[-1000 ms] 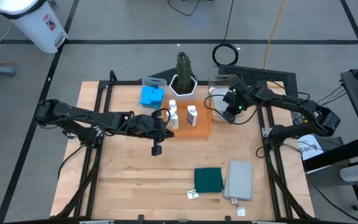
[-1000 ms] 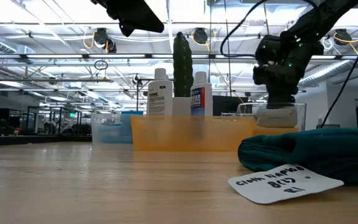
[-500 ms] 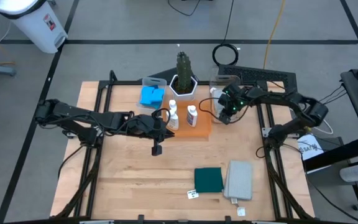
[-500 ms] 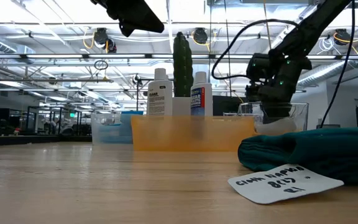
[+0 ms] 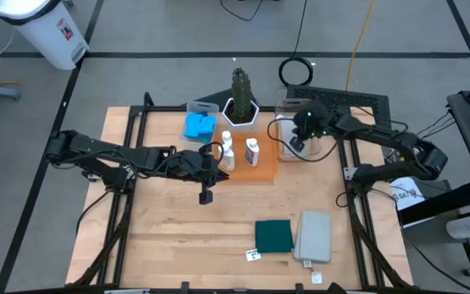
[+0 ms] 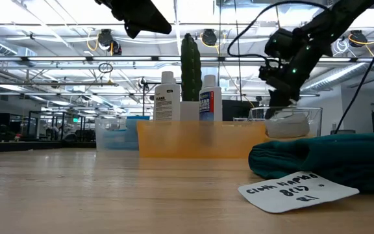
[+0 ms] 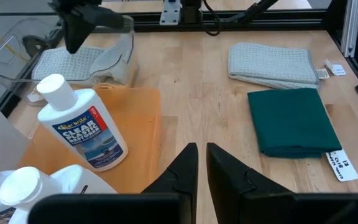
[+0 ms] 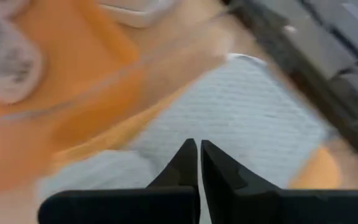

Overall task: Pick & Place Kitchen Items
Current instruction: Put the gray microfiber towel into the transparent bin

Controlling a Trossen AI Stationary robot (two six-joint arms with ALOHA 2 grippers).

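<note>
The dark green cloth (image 5: 274,236) and a grey cloth (image 5: 314,236) lie side by side at the bench's near edge. Farther back, the right end effector (image 5: 298,144), closed and empty, hangs just above another grey cloth (image 8: 247,118) in a clear bin (image 5: 285,107). The left end effector (image 7: 202,163), nearly closed and empty, sits beside the white bottles (image 5: 238,152).

You are working over a grey floor (image 5: 137,33) crossed by dark lines, with a white bin (image 5: 43,28) standing near the far left corner. Ceiling trusses (image 6: 57,62) and round lamps (image 6: 106,40) are showing behind the table.
</note>
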